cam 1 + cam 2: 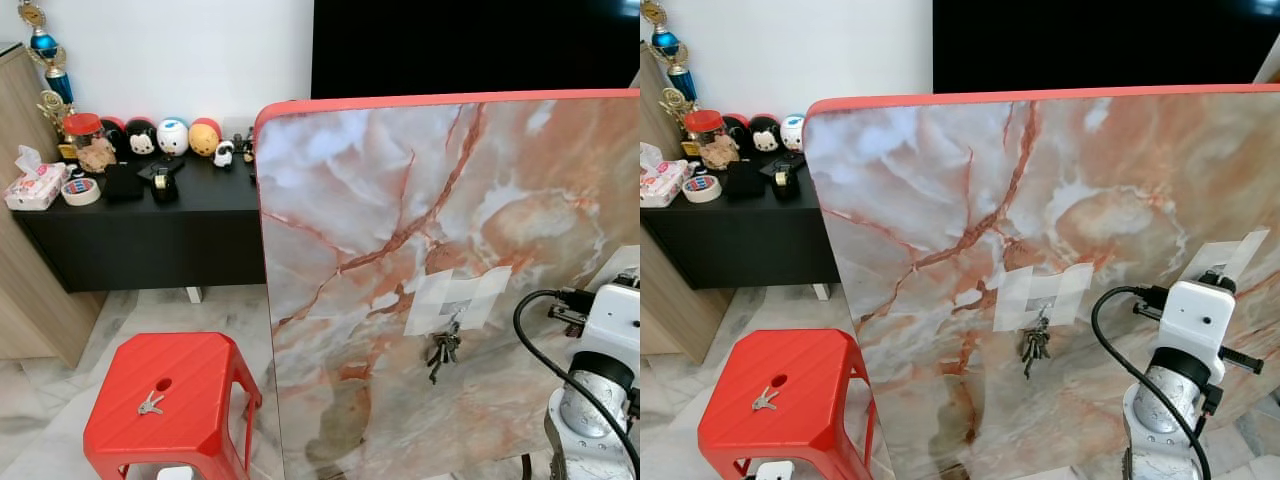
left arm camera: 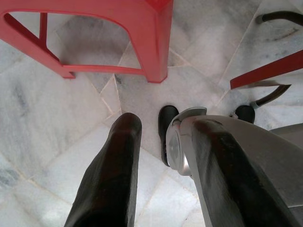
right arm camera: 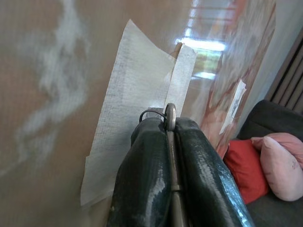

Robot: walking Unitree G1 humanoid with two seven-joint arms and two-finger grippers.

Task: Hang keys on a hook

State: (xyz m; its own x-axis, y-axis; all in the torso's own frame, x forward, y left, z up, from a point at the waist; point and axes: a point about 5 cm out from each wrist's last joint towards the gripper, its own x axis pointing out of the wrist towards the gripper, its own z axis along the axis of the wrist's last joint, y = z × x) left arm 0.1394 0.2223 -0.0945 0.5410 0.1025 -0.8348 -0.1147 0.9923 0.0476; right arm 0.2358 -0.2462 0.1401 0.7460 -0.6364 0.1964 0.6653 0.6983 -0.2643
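My right gripper (image 3: 169,124) is shut on a thin metal key ring (image 3: 169,113), whose top pokes out between the black fingertips. It is pressed close to a patch of white tape (image 3: 137,94) on the upright marble board (image 1: 400,200). In the eye views the right wrist (image 1: 1195,320) is raised before the board's right side, by a taped patch (image 1: 1230,255). A bunch of keys (image 1: 443,352) hangs from another taped hook (image 1: 455,300) mid-board. A small bunch of keys lies on the red stool (image 1: 200,375). My left gripper (image 2: 165,125) hangs open over the floor beside the stool's legs (image 2: 158,52).
A black sideboard (image 1: 150,230) at the back left holds round toys, a tape roll, a tissue pack and trophies. A dark screen (image 1: 470,45) is behind the board. A sofa with red and pink cushions (image 3: 265,170) lies beyond the board's edge. The floor is pale marble tile (image 2: 47,118).
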